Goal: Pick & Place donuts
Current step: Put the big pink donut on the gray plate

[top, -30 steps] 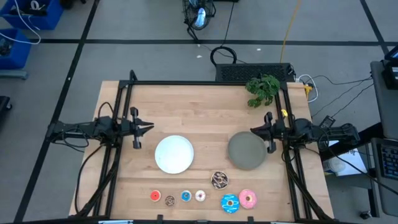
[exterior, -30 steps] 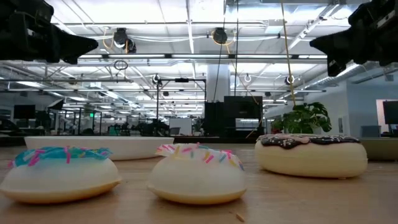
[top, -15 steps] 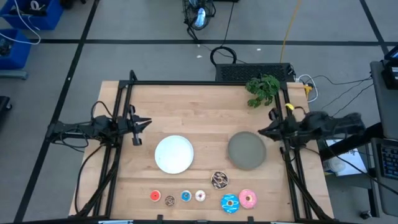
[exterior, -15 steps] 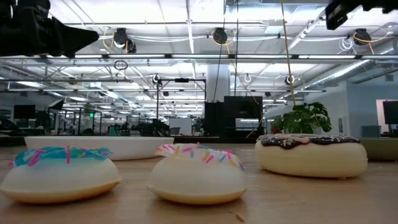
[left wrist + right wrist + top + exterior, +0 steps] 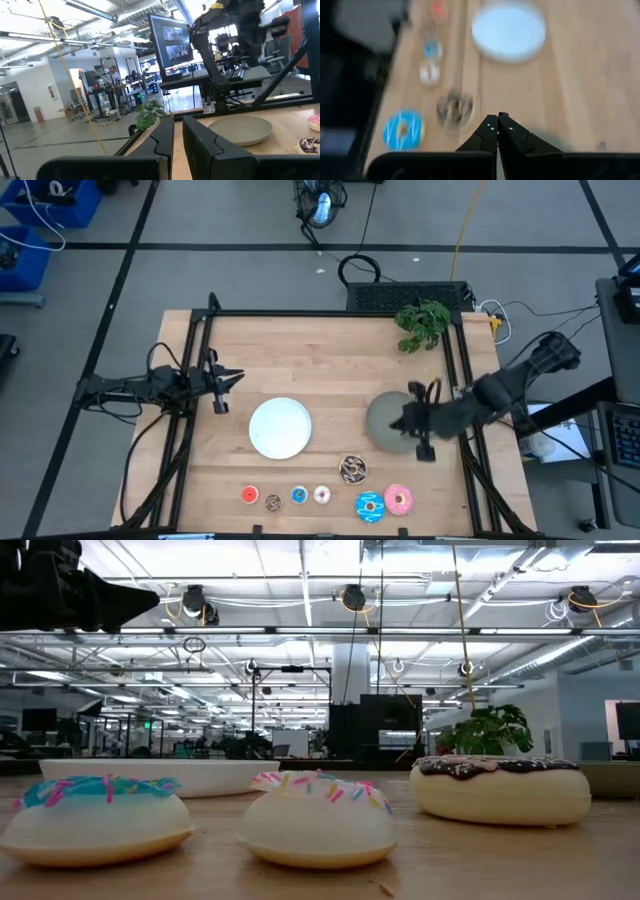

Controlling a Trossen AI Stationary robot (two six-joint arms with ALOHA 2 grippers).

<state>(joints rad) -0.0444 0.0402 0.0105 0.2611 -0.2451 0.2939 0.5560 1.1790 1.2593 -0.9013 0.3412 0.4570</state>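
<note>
With the left gripper parked nearly closed and empty at the table's nine o'clock, the donuts lay along six o'clock, so the clenched, empty right gripper, over the grey plate, needed opening before descending.

The high camera looks straight down on the whole tabletop. The low camera sits at tabletop height, very close to three donuts, facing the room. The left wrist camera looks level across toward the grey plate; the right wrist camera looks down on the white plate, which the high view shares.
</note>
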